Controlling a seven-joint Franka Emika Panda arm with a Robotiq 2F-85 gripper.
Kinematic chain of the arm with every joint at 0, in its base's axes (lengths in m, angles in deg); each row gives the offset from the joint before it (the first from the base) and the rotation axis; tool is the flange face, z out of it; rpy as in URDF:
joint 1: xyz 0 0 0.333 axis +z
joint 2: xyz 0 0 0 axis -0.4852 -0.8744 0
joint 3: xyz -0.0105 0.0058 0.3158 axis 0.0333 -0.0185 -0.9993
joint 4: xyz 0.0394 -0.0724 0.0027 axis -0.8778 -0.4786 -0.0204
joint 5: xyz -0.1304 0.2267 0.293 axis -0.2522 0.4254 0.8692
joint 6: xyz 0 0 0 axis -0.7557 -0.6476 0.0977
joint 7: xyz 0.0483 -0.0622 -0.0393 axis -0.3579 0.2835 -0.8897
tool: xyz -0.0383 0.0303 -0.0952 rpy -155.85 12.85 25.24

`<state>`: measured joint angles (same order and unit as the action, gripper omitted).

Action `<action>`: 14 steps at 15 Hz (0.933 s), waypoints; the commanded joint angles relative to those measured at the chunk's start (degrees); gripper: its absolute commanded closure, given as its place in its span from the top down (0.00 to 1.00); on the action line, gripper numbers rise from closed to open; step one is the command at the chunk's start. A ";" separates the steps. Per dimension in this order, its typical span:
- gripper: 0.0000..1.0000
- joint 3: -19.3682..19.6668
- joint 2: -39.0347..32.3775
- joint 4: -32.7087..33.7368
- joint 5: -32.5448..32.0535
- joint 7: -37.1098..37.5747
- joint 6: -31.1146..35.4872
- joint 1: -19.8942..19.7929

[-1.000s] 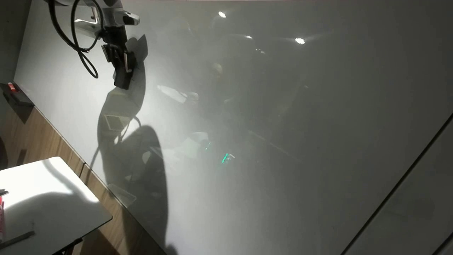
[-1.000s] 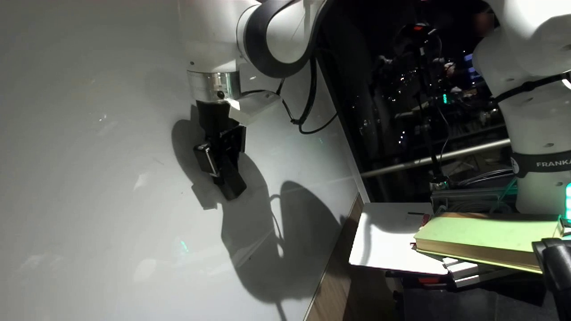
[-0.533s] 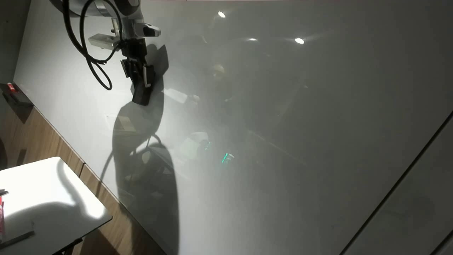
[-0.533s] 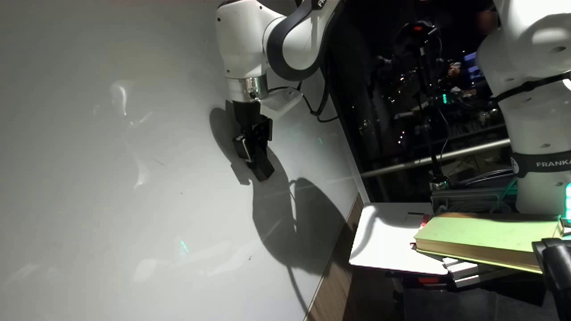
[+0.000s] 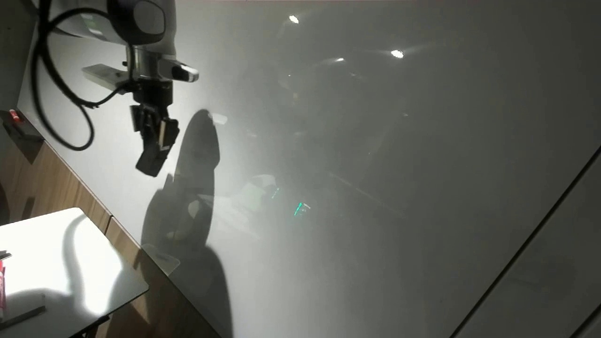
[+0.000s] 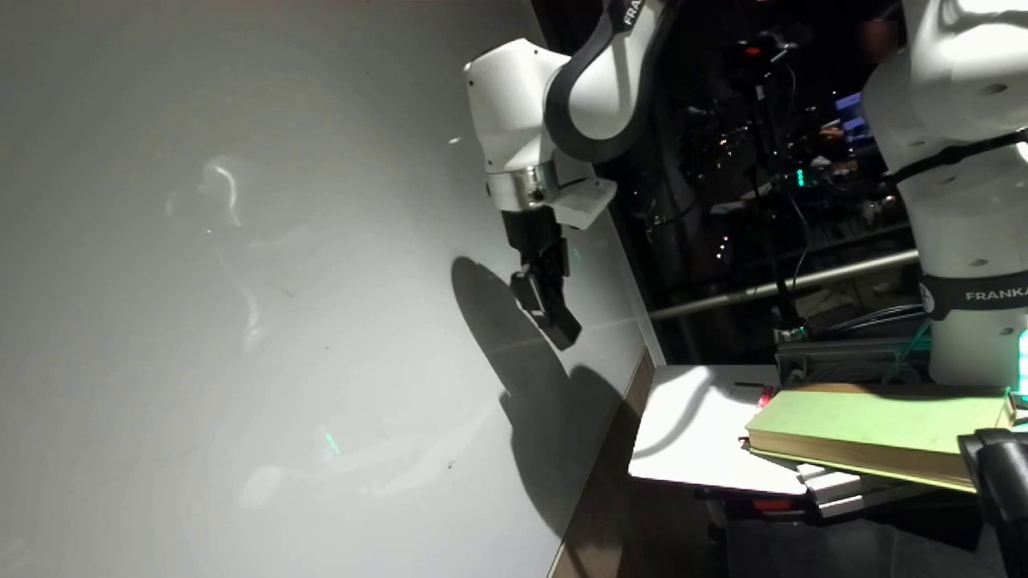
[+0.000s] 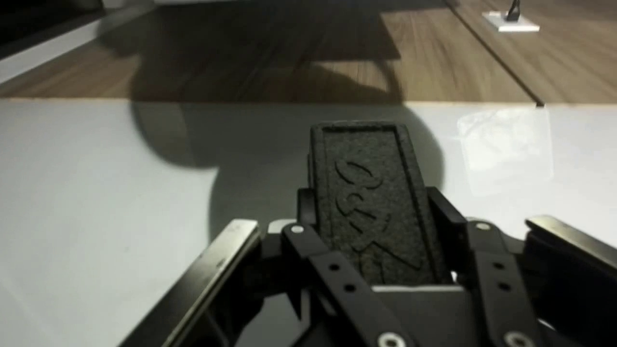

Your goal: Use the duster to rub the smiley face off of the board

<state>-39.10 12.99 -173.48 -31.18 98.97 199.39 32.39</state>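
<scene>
The duster (image 7: 368,193), a dark grey block with engraved lettering, is held between the fingers of my gripper (image 7: 373,212), which are shut on its sides. It points out past the fingertips. In both exterior views the duster (image 5: 152,160) (image 6: 560,327) hangs tilted at the low end of the gripper (image 5: 157,131) (image 6: 542,291). The board (image 5: 375,244) is large, glossy and grey-white, and fills much of both exterior views (image 6: 321,417). The duster stands off the board, apart from its shadow. The smiley face does not show in any view; only small specks and reflections are visible.
A wooden panel (image 7: 443,62) runs along the board's lower edge. A white tabletop (image 5: 51,244) stands near it, with a green book (image 6: 875,425) at its side. A small red object (image 5: 15,115) lies on a dark ledge. A cable loop (image 5: 84,141) hangs from the arm.
The gripper with the duster has come away from the board; its shadow has separated from it. In one view it moved right, then back left and lower; in another it moved steadily right.
</scene>
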 commanded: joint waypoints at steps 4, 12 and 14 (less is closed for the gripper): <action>0.31 -2.26 2.32 -13.56 5.75 -3.47 -0.65 0.09; 0.31 -1.43 -8.20 -15.07 3.87 -2.25 1.16 -1.74; 0.31 -0.86 -10.41 -14.98 4.01 -2.43 1.44 -1.55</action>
<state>-40.60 5.59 -188.47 -27.16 97.36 199.50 31.31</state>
